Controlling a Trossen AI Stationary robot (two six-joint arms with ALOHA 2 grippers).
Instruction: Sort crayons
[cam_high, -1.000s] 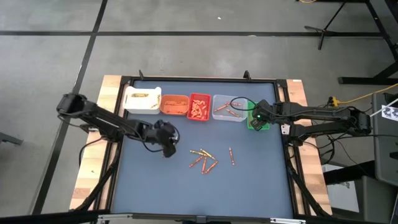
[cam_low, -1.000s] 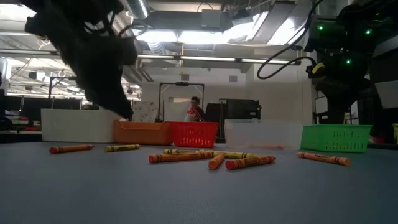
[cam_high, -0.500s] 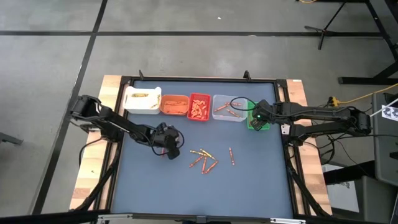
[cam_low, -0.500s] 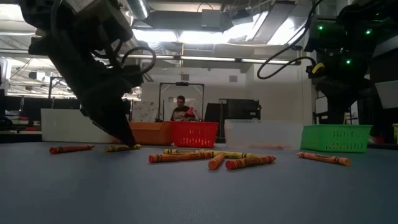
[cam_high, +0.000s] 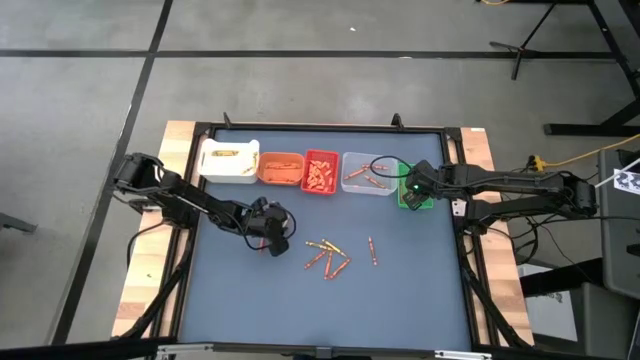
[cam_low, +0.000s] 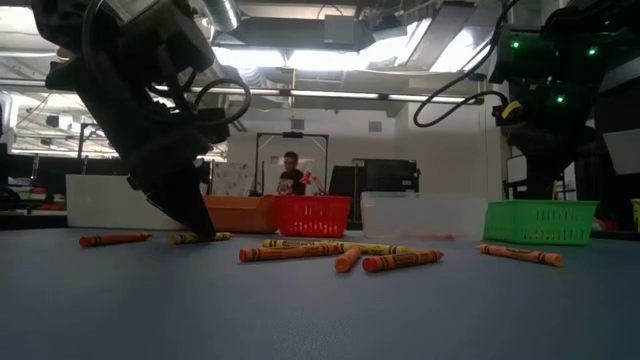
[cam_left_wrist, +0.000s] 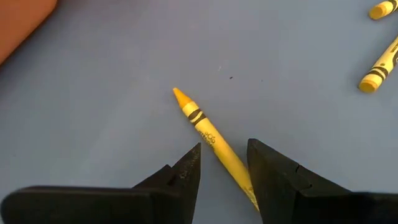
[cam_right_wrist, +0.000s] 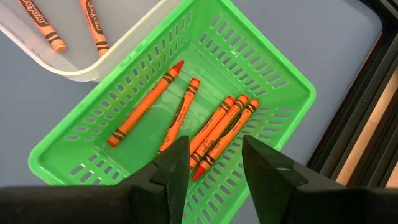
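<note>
Several loose crayons (cam_high: 328, 255) lie on the blue table mat near its middle. My left gripper (cam_left_wrist: 224, 165) is open and low over the mat, left of that group, one finger on each side of a yellow crayon (cam_left_wrist: 205, 130) that lies flat. In the low view its fingertips (cam_low: 205, 230) reach down to this crayon (cam_low: 200, 237). My right gripper (cam_right_wrist: 214, 165) is open above the green bin (cam_right_wrist: 261, 74), which holds several orange crayons (cam_right_wrist: 217, 127). My left gripper comes from above, slanting down, and the yellow crayon's rear part (cam_left_wrist: 239, 177) runs close along one finger (cam_left_wrist: 267, 180). Whether that finger touches it I cannot tell. The crayon lies flat on the mat.
Along the far edge stand a white bin (cam_high: 228, 160), an orange bin (cam_high: 280, 167), a red bin (cam_high: 320, 172) and a clear bin (cam_high: 368, 173), with the green bin (cam_high: 415, 192) at the right. An orange crayon (cam_low: 115, 239) lies apart. Bare mat spreads toward the near edge.
My left gripper has come down to the mat, onto the yellow crayon, and has then kept still. The crayons have not moved.
</note>
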